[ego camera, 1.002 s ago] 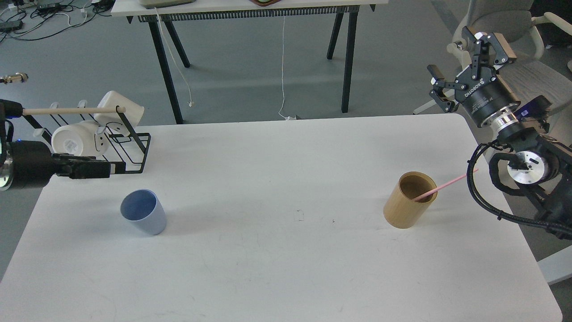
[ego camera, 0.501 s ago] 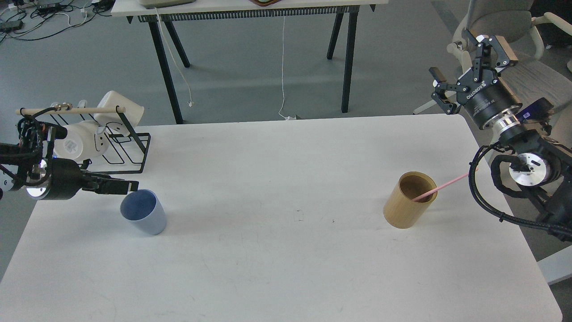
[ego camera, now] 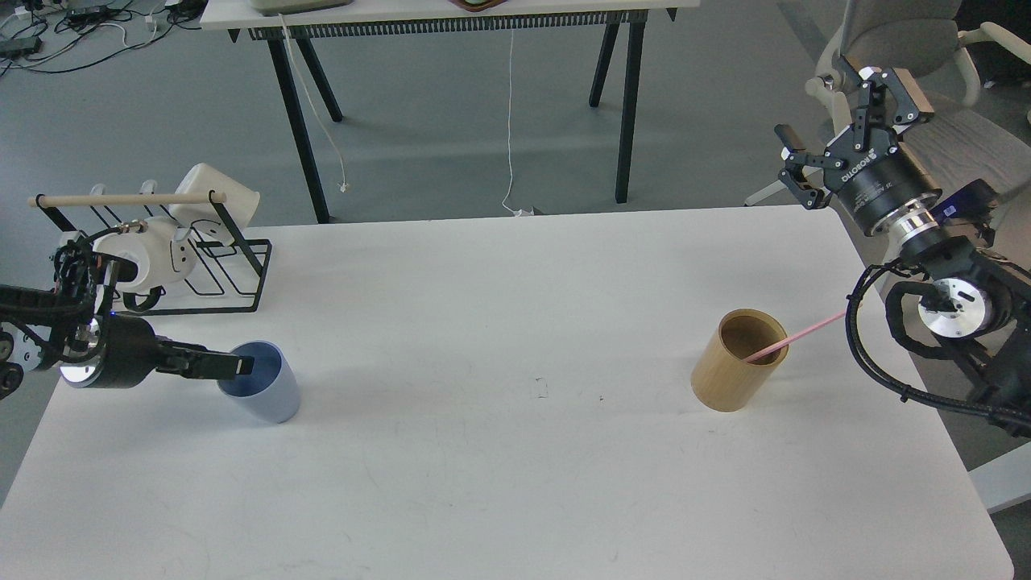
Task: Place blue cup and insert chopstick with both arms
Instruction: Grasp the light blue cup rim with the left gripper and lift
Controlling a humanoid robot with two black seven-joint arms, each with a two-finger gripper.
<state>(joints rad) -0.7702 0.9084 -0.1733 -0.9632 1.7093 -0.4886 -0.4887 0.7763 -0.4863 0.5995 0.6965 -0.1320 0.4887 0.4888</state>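
The blue cup (ego camera: 270, 396) stands upright on the white table (ego camera: 515, 483) at the left. My left gripper (ego camera: 235, 366) comes in from the left, pointing steeply down, and its fingertips lie over the cup's near-left rim and opening. Its fingers show as one dark bar, so I cannot tell their gap. The pink chopstick (ego camera: 799, 333) leans in the tan wooden holder (ego camera: 734, 377) at the right, its top end pointing right toward my right arm's cables. My right gripper (ego camera: 821, 105) is open and empty, raised high beyond the table's far right corner.
A black wire rack (ego camera: 233, 270) with a pale wooden rod and white mugs (ego camera: 157, 250) stands at the table's far left, just behind my left arm. A grey chair (ego camera: 926, 32) stands behind the right gripper. A black-legged desk is farther back.
My left gripper has moved down and to the right, from beside the rack to the blue cup's rim. The right gripper has shifted slightly. Cup, holder and chopstick have not moved.
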